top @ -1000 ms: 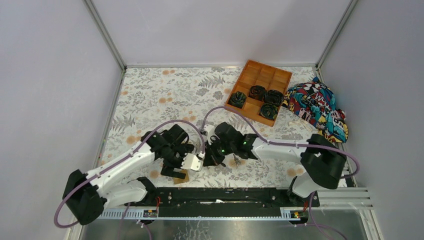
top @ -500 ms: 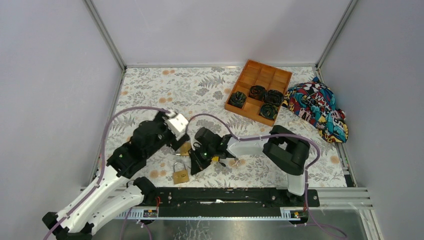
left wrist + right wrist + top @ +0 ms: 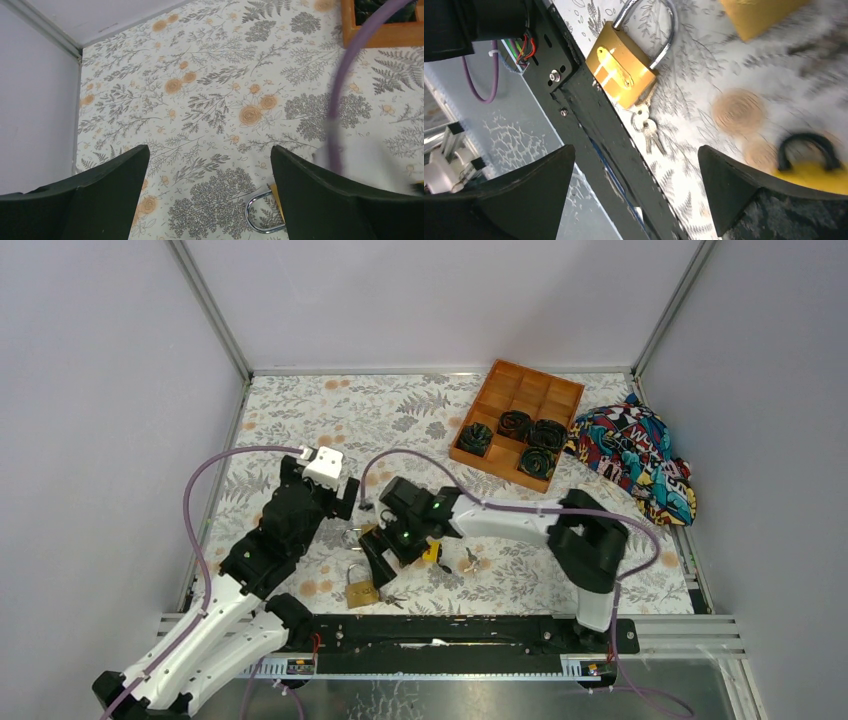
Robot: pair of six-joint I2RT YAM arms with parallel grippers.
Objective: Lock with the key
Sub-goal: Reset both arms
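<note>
A brass padlock [image 3: 362,591] [image 3: 623,67] with its steel shackle arched over the top lies near the table's front edge. A small bunch of keys [image 3: 647,129] sticks out at its base. My right gripper [image 3: 380,562] [image 3: 636,150] hovers just behind and above it, open and empty. A second brass padlock [image 3: 368,533] [image 3: 764,15] lies further back; its shackle [image 3: 260,220] shows at the bottom of the left wrist view. My left gripper [image 3: 335,502] [image 3: 207,150] is raised beside that one, open, holding nothing.
A yellow padlock with a black shackle [image 3: 432,552] [image 3: 809,167] and loose keys [image 3: 470,560] lie to the right. The black base rail [image 3: 594,130] runs along the front edge. A wooden tray [image 3: 520,425] and a patterned cloth [image 3: 640,455] sit at the back right.
The left arm pulled off the front padlock and rose back-left. The right gripper swung left toward the front edge and opened from shut.
</note>
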